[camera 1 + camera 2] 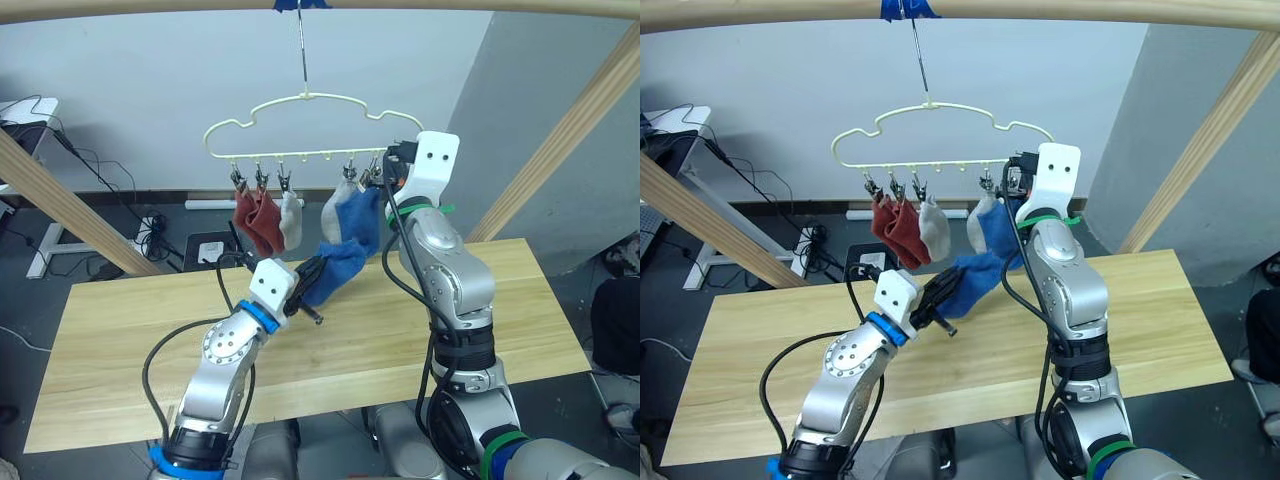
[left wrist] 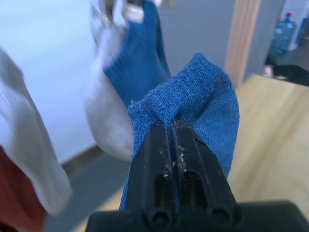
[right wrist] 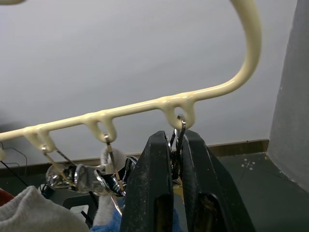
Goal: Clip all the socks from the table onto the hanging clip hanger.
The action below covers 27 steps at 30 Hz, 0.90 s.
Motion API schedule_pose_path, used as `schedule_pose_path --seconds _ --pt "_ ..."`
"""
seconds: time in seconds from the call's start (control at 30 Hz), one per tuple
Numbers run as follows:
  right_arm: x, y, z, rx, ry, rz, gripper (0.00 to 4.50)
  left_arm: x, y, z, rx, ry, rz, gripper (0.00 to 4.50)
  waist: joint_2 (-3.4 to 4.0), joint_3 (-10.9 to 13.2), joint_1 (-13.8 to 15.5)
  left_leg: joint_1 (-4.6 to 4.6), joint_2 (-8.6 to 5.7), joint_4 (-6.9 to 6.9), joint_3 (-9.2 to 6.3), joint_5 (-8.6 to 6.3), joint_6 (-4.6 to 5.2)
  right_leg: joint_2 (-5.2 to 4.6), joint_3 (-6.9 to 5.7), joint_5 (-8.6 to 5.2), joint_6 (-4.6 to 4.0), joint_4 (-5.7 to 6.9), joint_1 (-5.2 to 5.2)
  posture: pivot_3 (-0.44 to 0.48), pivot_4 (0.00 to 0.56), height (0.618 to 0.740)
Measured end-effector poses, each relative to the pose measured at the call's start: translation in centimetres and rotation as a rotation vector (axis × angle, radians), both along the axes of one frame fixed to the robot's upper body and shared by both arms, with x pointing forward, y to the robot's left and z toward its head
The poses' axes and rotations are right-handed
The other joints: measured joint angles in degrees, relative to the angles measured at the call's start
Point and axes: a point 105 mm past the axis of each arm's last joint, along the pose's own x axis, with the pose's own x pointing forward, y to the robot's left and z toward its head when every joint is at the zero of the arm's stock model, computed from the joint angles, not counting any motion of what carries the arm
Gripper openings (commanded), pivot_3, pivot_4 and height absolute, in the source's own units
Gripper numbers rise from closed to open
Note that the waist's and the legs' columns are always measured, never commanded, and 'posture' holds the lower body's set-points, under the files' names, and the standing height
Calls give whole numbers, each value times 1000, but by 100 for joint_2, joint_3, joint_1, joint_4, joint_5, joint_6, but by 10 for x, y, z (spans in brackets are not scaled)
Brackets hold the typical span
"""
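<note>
So we've got the last blue sock (image 2: 193, 104) pinched tight between our left gripper (image 2: 170, 140) fingers, held up off the table (image 1: 130, 340) just under the clip hanger (image 1: 300, 130). Our right gripper (image 3: 175, 145) has its fingers squeezed on the end clip (image 3: 177, 137), probably to spring it open so the sock's edge can slide in. Five socks already hang there: two rust red (image 1: 255, 220), two grey (image 1: 291, 218), one blue (image 1: 358, 215). The tabletop looks bare, so this should be the final one.
</note>
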Motion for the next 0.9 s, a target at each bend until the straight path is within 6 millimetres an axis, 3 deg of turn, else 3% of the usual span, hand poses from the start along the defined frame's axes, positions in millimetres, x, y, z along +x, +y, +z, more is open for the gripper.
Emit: schedule_pose_path --seconds 0.13,0.37,0.53,0.9 --pt "-1 0 1 1 -2 0 0 9 -13 -4 -39 31 -15 46 0 0 -7 -2 -2 1 -1 0 0 0 -2 -1 1 -1 0 -260 251 740" --pt "-1 0 0 -2 5 4 0 24 -43 15 -133 54 -76 46 0 0 -11 -3 -4 1 -1 0 0 1 -3 -1 2 -1 1 -264 253 740" --pt "-1 0 -1 -4 11 5 0 36 -57 16 -224 149 -71 46 0 0 -35 -3 -4 1 -2 0 0 2 -3 -2 3 -2 1 -267 256 740" --pt "-5 1 2 -17 20 13 0 55 -55 27 -305 198 -16 46 -1 1 -134 -5 -5 -1 -3 0 0 2 -4 -4 7 -3 1 -277 259 740"
